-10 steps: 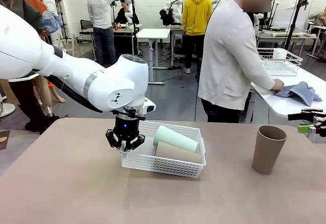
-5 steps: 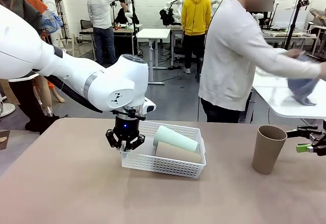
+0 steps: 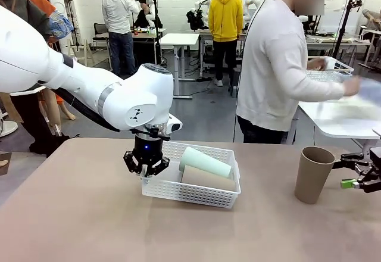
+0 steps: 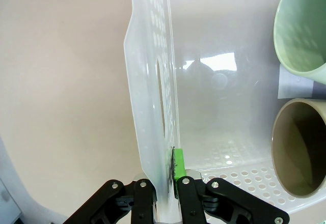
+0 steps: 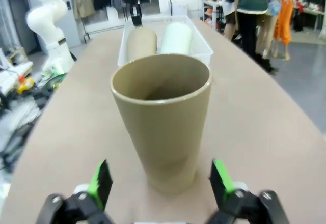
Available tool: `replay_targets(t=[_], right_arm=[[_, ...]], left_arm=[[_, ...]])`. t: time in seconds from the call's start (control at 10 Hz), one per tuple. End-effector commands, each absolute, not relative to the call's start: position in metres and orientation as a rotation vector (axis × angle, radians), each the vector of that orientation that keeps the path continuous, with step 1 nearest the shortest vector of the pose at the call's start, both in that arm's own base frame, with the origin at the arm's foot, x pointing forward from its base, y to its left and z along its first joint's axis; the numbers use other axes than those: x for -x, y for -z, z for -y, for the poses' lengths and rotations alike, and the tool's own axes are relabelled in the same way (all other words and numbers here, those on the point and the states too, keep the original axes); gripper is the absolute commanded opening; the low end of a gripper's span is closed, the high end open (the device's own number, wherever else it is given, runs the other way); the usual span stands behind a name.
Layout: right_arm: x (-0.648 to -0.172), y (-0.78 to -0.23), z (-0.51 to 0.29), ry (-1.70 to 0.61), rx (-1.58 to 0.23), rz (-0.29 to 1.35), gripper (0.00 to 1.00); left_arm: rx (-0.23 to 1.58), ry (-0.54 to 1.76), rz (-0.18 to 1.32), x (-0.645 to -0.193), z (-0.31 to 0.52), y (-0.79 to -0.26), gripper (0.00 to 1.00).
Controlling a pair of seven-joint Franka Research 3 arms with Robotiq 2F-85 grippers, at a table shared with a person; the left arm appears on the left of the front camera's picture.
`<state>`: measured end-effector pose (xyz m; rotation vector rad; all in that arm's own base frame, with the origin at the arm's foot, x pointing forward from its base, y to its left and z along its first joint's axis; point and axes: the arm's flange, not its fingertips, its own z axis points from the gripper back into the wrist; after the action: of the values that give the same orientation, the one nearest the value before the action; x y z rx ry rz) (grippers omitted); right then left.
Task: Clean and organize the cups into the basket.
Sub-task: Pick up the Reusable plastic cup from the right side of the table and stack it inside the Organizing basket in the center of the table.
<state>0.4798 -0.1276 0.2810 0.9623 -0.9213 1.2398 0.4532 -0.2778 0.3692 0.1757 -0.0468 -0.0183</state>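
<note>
Pinching an end wall of the basket (image 3: 196, 194), the left hand (image 3: 146, 170) holds it, 2 cups (image 3: 205, 162) inside. The right hand (image 3: 351, 174) gapes wide facing the upright cup (image 3: 313, 174).

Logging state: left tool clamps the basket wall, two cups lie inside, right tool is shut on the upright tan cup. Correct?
No: the right tool is open, standing clear of the upright tan cup, as the right wrist view shows. The rest holds.
</note>
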Motion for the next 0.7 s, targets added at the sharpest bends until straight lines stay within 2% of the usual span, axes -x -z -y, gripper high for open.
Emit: replay_targets(t=[0.0, 0.6], right_arm=[[-0.4849, -0.2648, 0.1244, -1.314, -0.912, 0.934, 1.00], [-0.4853, -0.2618, 0.1238, -1.294, -0.917, 0.937, 1.00]], left_arm=[[-0.175, 0.020, 0.050, -0.4530, 0.2786, -0.3709, 0.00], [-0.175, 0.020, 0.050, -0.4530, 0.2786, -0.3709, 0.00]])
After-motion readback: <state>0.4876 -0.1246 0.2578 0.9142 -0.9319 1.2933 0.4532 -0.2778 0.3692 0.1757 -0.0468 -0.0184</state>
